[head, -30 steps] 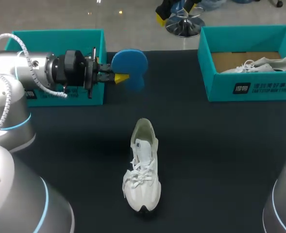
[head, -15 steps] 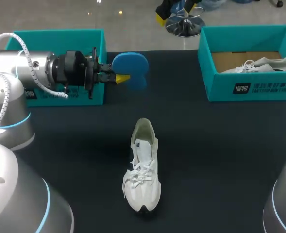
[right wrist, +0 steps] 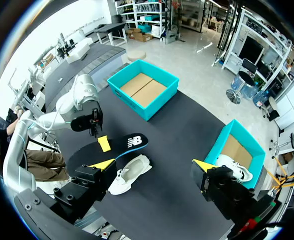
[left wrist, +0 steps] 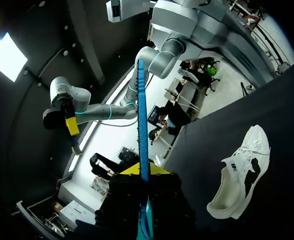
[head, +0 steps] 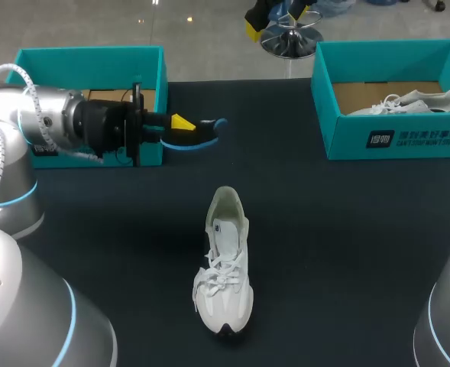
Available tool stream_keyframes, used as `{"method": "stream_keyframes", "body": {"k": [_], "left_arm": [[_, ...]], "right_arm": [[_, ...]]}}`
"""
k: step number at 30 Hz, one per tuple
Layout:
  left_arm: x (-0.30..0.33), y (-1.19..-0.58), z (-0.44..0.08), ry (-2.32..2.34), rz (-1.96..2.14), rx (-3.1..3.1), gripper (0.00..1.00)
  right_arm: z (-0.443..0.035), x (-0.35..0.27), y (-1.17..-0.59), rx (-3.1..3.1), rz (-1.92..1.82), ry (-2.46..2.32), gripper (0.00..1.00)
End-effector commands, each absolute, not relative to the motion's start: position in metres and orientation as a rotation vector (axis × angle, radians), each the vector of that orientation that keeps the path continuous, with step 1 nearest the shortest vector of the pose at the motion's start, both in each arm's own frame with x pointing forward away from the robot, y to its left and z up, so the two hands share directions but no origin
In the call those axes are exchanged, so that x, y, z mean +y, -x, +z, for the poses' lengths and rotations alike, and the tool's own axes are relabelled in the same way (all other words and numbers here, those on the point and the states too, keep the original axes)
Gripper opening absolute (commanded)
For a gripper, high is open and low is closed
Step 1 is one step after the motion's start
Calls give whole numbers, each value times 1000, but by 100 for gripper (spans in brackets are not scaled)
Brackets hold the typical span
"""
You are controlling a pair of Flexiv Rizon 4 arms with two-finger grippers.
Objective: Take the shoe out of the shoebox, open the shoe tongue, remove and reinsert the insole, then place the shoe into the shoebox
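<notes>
A white shoe [head: 225,260] lies on the black table, toe toward the front edge, its opening bare. My left gripper [head: 180,122] hangs above the table beside the left teal shoebox [head: 87,57], shut on the blue insole [head: 208,128], which is seen nearly edge-on. In the left wrist view the insole [left wrist: 142,115] rises as a thin blue strip from the gripper [left wrist: 143,171], with the shoe [left wrist: 241,170] off to one side. My right gripper [right wrist: 152,165] is open and empty high above the table, behind and to the right of the shoe [right wrist: 129,175] and insole [right wrist: 129,142].
A second teal shoebox [head: 393,141] at the back right holds another white shoe [head: 408,101]. The left box shows a brown cardboard floor. My arms' grey bases fill the front corners of the head view.
My left wrist has rolled, turning the insole from a broad face toward the head camera to nearly edge-on. The shoe and right arm have not moved.
</notes>
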State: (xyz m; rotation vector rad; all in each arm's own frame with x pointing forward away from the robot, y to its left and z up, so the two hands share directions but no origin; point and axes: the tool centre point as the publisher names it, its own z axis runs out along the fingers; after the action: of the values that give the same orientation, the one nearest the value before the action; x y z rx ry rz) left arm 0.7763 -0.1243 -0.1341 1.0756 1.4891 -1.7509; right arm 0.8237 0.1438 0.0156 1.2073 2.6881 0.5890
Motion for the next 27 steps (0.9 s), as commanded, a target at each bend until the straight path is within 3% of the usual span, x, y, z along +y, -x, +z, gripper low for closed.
{"method": "stream_keyframes", "body": {"k": [1,27], "left_arm": [[-122,-767,-139,-1046,-1651,1486,0],[-122,-766,-141,-1033,-1626,1519,0]], "right_arm": [[15,144,-824,2688,587,-1210,100],[15,144,-824,2688,587,-1210,100]]}}
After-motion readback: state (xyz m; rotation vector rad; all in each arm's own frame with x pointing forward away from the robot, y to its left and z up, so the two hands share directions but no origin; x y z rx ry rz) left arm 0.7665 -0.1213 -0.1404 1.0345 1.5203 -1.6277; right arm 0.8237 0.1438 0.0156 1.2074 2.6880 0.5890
